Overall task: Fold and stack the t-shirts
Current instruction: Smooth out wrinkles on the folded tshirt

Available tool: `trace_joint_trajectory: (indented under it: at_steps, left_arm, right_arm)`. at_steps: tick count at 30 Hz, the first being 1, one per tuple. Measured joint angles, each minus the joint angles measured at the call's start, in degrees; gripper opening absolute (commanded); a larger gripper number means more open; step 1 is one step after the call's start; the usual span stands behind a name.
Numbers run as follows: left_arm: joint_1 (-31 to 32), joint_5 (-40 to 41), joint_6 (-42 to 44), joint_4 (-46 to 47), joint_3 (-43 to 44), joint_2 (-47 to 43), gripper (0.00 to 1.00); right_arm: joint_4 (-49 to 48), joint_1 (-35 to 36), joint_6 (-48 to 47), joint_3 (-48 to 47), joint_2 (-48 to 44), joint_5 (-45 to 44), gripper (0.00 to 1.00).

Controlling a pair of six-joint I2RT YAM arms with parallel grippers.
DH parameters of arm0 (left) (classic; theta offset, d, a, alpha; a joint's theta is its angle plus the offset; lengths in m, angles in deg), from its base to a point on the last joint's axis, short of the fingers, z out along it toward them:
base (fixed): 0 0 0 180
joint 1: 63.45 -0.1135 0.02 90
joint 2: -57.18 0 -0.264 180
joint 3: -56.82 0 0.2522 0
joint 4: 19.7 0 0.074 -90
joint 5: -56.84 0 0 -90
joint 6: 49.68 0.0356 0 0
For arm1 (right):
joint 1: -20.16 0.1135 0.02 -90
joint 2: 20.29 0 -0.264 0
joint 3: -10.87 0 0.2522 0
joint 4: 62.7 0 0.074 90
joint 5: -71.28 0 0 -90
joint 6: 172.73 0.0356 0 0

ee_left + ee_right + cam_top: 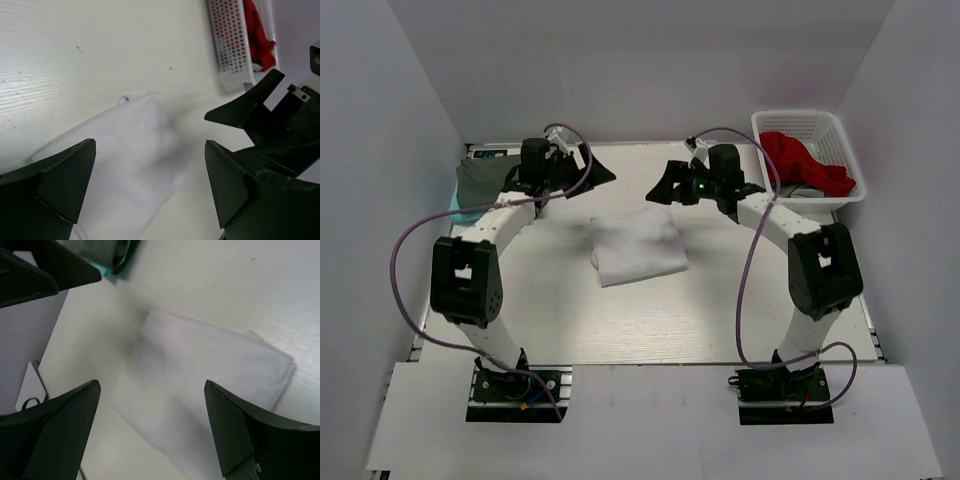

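White t-shirt (638,248) lies folded in a tidy rectangle on the counter (720,320), just below and between our two pairs of jaws, where either arm can reach it. Left jaws and right jaws both gape wide, holding nothing. We judge its folding done. The dark grey t-shirt (485,182) over the teal t-shirt (466,212), outside the left jaws, probably awaits it.

The top camera looks down from high up and far off, on the near side of the white t-shirt (638,250). Both wrist cameras hang close over that shirt from opposite sides, angled downward. All three views share it.
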Motion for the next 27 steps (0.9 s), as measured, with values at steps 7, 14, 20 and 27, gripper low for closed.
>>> trace_joint_trajectory:
  at_steps: [7, 14, 20, 27]
  left_arm:
    - [6.0, -4.6, -5.1, 9.8, -20.0, -7.8, 1.0]
    - [8.9, -4.5, -7.6, 8.1, -34.4, -7.5, 1.0]
    - [8.5, -0.8, -6.4, 2.9, -33.0, -9.6, 1.0]
    - [8.8, 11.2, -2.6, -10.2, -23.2, -19.1, 1.0]
  right_arm:
    - [-9.5, 5.0, 4.0, 15.4, -4.9, 4.3, 0.9]
    - [-12.8, 4.4, 8.1, 23.5, 1.0, 5.8, 0.9]
    - [-12.7, 4.0, 7.5, 24.1, -0.6, 4.3, 0.9]
    - [-5.5, 4.1, 3.8, 24.0, -12.8, 0.2, 0.9]
